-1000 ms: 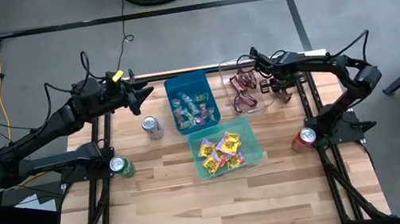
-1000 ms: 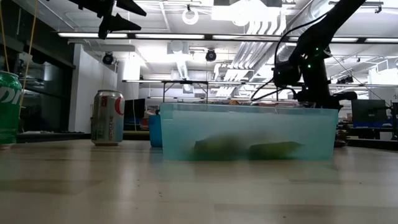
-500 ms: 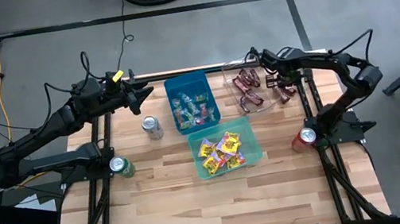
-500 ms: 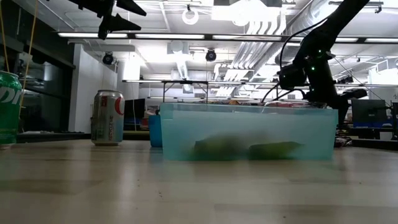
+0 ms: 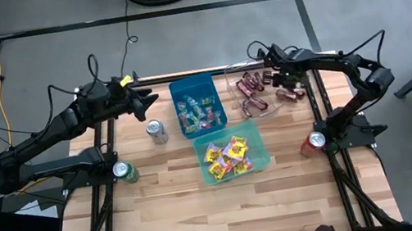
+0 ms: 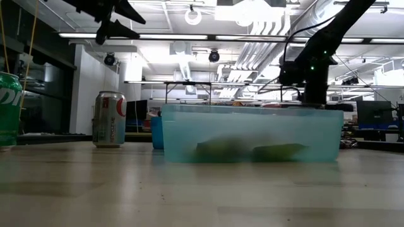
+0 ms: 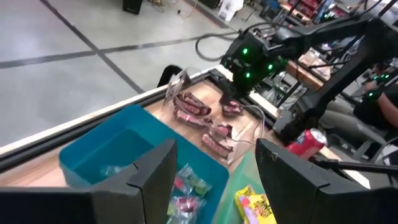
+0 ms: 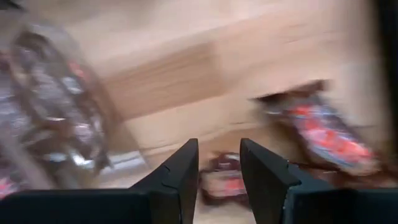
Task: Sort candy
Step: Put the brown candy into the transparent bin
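1. The left gripper (image 5: 146, 102) hangs beside the blue bin (image 5: 198, 104), its fingers spread wide and holding nothing.
2. This blue bin holds small green, red and pink candy (image 5: 196, 114); just in front of it, the teal bin (image 5: 233, 152) holds glossy yellow packets (image 5: 227, 155).
3. To the right of the blue bin, the clear tray (image 5: 256, 97) holds crinkled maroon wrappers (image 5: 248, 86).
4. The right gripper (image 5: 273, 77) is just right of this tray, fingers a little apart and empty; a few maroon pieces (image 5: 290, 93) lie beside it, I judge not yet sorted.

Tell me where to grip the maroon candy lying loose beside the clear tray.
Probably take the maroon candy across its narrow middle, coming straight down from above. It lies flat on the table, outside the clear tray, and the right gripper is already close over it.
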`<state>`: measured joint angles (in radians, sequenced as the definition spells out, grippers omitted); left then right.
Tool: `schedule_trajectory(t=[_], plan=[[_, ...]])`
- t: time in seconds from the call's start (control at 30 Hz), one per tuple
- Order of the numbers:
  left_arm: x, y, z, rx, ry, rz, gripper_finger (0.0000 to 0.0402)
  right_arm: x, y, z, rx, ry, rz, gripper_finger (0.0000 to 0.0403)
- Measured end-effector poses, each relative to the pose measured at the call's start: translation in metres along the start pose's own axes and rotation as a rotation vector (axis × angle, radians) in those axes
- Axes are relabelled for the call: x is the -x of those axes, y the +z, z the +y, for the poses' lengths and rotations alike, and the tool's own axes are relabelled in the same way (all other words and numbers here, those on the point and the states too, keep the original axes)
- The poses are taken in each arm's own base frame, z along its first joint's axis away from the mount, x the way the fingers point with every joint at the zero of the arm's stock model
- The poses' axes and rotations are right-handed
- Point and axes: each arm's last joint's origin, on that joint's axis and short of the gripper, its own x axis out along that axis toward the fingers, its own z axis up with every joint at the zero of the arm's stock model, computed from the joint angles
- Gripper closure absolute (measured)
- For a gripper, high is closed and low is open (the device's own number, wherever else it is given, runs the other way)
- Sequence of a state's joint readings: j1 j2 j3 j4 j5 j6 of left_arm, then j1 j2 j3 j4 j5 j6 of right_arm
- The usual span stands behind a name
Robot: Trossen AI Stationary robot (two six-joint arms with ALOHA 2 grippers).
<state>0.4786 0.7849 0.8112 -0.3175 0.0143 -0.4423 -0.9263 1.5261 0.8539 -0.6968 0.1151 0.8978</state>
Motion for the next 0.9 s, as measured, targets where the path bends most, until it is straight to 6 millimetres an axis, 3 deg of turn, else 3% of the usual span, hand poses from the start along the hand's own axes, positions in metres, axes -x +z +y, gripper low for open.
schedule_trajectory(t=[0.1, 0.23, 0.5, 0.7, 0.9], plan=[[0.0, -0.001, 0.001, 0.0, 0.006, 0.012, 0.0197, 0.001, -0.001, 0.011, 0.009, 0.114, 0.011, 0.029], [0.0, -0.001, 0.001, 0.0, 0.005, 0.011, 0.0197, 0.004, -0.005, 0.015, 0.008, 0.13, 0.007, 0.029], [0.0, -0.001, 0.001, 0.0, 0.005, 0.011, 0.0197, 0.022, -0.006, -0.018, -0.096, -0.202, -0.146, 0.029], [0.0, -0.001, 0.001, 0.001, 0.005, 0.011, 0.0197, 0.002, -0.001, -0.033, -0.146, -0.145, -0.091, 0.029], [0.0, -0.001, 0.0, 0.002, 0.005, 0.011, 0.0197, -0.016, -0.008, -0.038, -0.216, -0.052, -0.073, 0.029]])
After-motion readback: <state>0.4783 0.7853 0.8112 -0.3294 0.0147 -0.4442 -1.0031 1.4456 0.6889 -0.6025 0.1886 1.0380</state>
